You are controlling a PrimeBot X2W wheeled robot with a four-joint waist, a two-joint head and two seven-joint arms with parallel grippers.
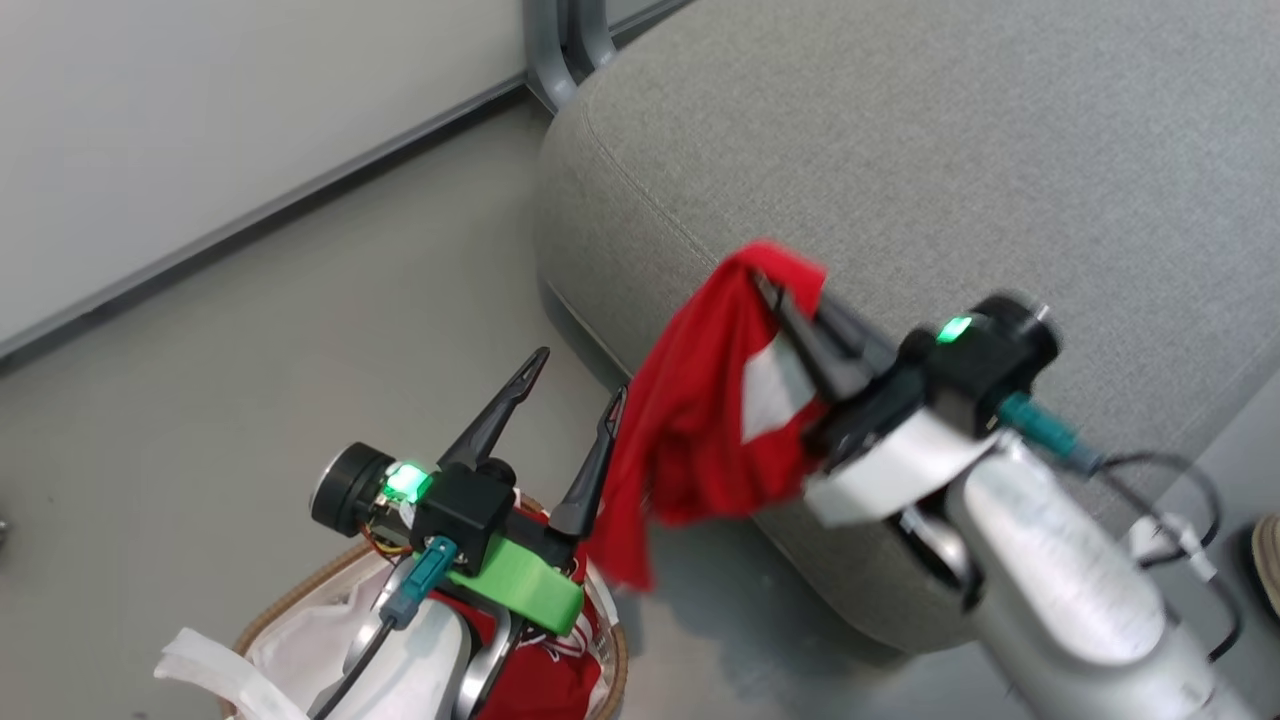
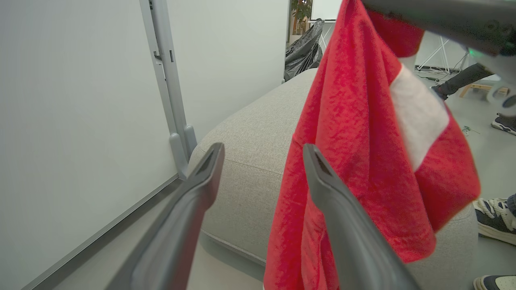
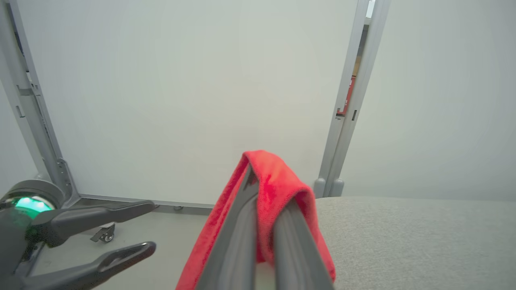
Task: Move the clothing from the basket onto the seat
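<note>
Your right gripper [image 1: 775, 295] is pinched shut on the red clothing [image 1: 690, 420], which hangs in the air by the seat [image 1: 950, 150] edge. Let go here and it may slide to the floor [image 1: 300, 350]. Your left gripper [image 1: 580, 375] is wide open and empty above the basket [image 1: 300, 590]. Most of what's inside is hidden.

A bright red white-patched garment [image 1: 700, 430] hangs from the right hand [image 1: 772, 290] beside the grey upholstered seat [image 1: 950, 150]; more red clothing [image 1: 545, 685] lies in the tan-rimmed white basket [image 1: 290, 597].
</note>
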